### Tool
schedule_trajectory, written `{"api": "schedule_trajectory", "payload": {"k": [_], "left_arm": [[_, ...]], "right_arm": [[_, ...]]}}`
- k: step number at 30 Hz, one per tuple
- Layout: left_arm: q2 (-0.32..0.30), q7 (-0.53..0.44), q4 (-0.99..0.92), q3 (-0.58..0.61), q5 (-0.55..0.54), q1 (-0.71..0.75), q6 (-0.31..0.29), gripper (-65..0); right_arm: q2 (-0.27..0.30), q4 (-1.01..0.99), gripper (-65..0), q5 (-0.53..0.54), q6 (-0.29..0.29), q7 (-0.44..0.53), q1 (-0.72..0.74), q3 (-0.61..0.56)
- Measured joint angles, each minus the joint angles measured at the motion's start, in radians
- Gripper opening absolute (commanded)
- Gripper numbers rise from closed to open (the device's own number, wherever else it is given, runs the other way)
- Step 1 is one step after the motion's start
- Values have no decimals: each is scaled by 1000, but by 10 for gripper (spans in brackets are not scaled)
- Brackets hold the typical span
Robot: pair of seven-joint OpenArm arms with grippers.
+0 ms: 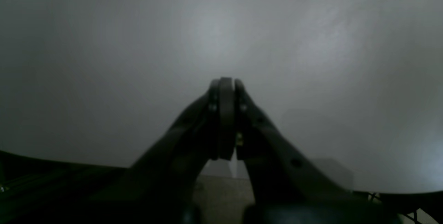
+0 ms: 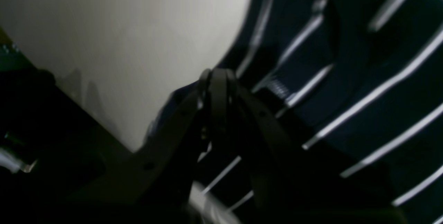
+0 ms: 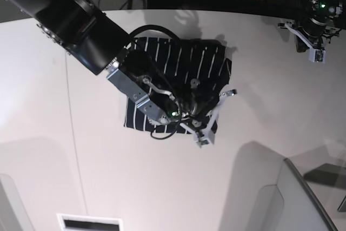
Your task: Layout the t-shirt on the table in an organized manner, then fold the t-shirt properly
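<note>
Folding step: judging by how the t-shirt (image 3: 178, 74) lies, already gathered into a compact, roughly rectangular packet, the folding looks well along and the right arm is working at its near-right corner.
T-shirt place: it lies on the surface (image 3: 259, 150), toward the far middle, with bare white surface on every side of it; the thin dark seam line (image 3: 73, 133) runs well apart to the shirt's left in the base view.
Right tool (image 2: 218, 75): clenched, its tips pressed together right at the shirt's curved edge, where striped cloth meets white surface. Cloth lies under and beside the tips, but whether a fold of it is pinched between them I cannot tell.
Right arm: reaches across the shirt from the far-left corner of the base view, covering much of the packet's middle.
Left tool (image 1: 226, 85): clenched on nothing, hanging over bare surface with no cloth in its wrist view; in the base view it sits well apart from the shirt, at the far-right corner.
Next move, as a judgement: if cloth is caught, the right tool should carry that edge over the packet, then let go and lift clear; if not, it needs to part its tips and take the hem again.
Risk: dragging the corner could pull the stacked layers askew.
</note>
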Motion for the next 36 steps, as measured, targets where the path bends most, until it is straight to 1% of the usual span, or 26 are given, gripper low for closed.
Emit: {"api": "schedule_trajectory", "payload": {"k": [1,2,3,4,5,7,8,9,11,13,15,16,18,20,22,24,25,26,28,30,32,34,36], "left_arm": [[0,0,0,0,0,0,0,-650],[0,1,0,0,0,1,0,-650],[0,-2,0,-1,-1,3,0,-650],[0,-2,0,0,-1,3,0,-650],[0,-2,0,0,-2,3,0,-650],[0,0,-2,1,-1,2,0,-650],[0,0,-2,2,-2,0,0,-650],[0,-2,-2,2,-3,0,0,-650],[0,-2,-2,2,-3,-3,0,-650],[-1,5,-1,4,-2,-11,0,-650],[-5,4,-2,23,0,-18,4,-650],[-2,4,-1,26,-3,-23,-9,-650],[1,0,3,42,-3,-23,-10,-650],[0,2,3,48,-3,-19,-7,-650],[-2,3,3,50,-2,-15,0,-650],[0,2,3,50,-3,-15,0,-650],[2,2,3,50,-3,-17,-2,-650],[1,1,3,50,-3,-17,-3,-650],[0,2,0,44,-3,-16,1,-650],[-1,2,0,43,-2,-14,0,-650],[0,2,0,43,-2,-14,0,-650],[-3,2,0,43,0,-14,0,-650],[-3,2,0,42,1,-14,0,-650]], "right_arm": [[10,53,-650,5,1,-31,-14,-2],[32,128,-644,10,-19,-64,-33,-8],[63,211,-644,18,-70,-98,-54,-12],[93,283,-642,-2,-131,-124,-74,-15],[126,340,-641,-50,-206,-138,-89,-37],[171,411,-641,-177,-310,-186,-99,-109],[171,424,-641,-196,-328,-207,-100,-145],[158,430,-641,-217,-345,-248,-100,-189],[111,433,-641,-219,-362,-301,-106,-241],[75,437,-641,-244,-375,-339,-107,-280],[55,439,-642,-298,-393,-378,-102,-323],[48,439,-645,-320,-403,-399,-102,-331],[28,439,-645,-312,-402,-437,-108,-337],[17,440,-644,-307,-402,-417,-117,-337],[24,440,-642,-304,-403,-366,-119,-337],[28,439,-638,-325,-459,-344,-121,-335],[28,439,-620,-323,-478,-339,-123,-335],[26,439,-588,-320,-478,-340,-124,-337],[9,437,-489,-316,-478,-339,-128,-340],[-10,415,-377,-308,-477,-336,-125,-341],[-15,386,-300,-314,-478,-323,-124,-342],[-11,375,-264,-355,-478,-281,-125,-346],[-11,371,-213,-454,-481,-224,-115,-399]]}}
